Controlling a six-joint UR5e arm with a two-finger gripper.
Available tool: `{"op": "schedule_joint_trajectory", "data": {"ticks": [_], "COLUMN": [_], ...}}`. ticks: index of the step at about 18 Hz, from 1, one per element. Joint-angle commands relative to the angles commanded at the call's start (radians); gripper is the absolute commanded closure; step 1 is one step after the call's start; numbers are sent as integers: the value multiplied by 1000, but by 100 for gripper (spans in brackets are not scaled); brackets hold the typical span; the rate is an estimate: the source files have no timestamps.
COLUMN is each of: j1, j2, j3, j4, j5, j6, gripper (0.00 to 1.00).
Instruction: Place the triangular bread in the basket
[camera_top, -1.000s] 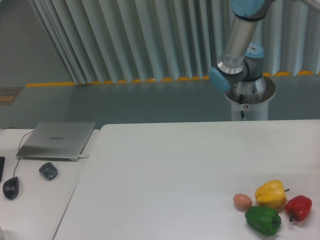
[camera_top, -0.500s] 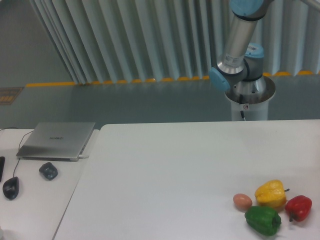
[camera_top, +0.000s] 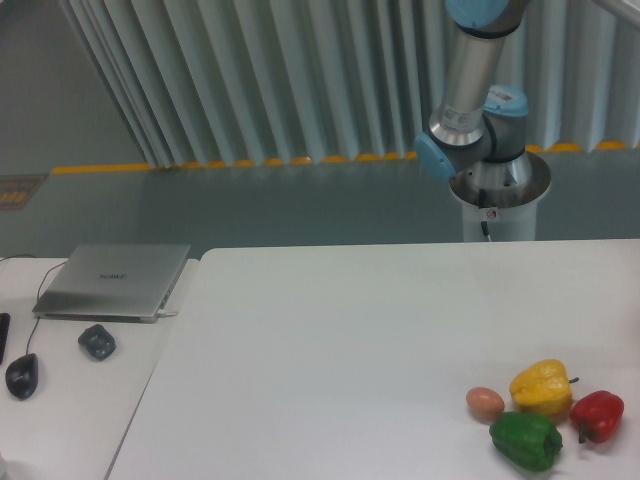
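From the one fixed camera I see only my arm (camera_top: 470, 70) rising from its base (camera_top: 497, 190) behind the bench (camera_top: 340, 330); my pincer is out of frame, so I cannot tell whether it is wide, narrow or holding anything, nor place things relative to it. Neither the triangular bread nor the basket appears anywhere in view.

The risk I judge greatest is mistaking something else for the bread. At the bench's near right corner a small brown egg (camera_top: 485, 403) lies just beside a yellow pepper (camera_top: 541, 387), with a green pepper (camera_top: 526, 440) and a red pepper (camera_top: 597, 415) close by. Reaching into that tight cluster could knock one off the edge.

No container shows here, so I can report no contents. On the side table sit a laptop (camera_top: 113, 280) and a mouse (camera_top: 21, 374).
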Motion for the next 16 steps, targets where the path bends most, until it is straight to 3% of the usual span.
{"op": "schedule_joint_trajectory", "data": {"ticks": [9, 13, 16], "j1": [-134, -137, -150], "j2": [18, 21, 28], "j3": [-28, -46, -101], "j4": [-18, -23, -40], "j5": [6, 6, 5], "j6": [-172, -189, -281], "gripper": [0, 0, 0]}}
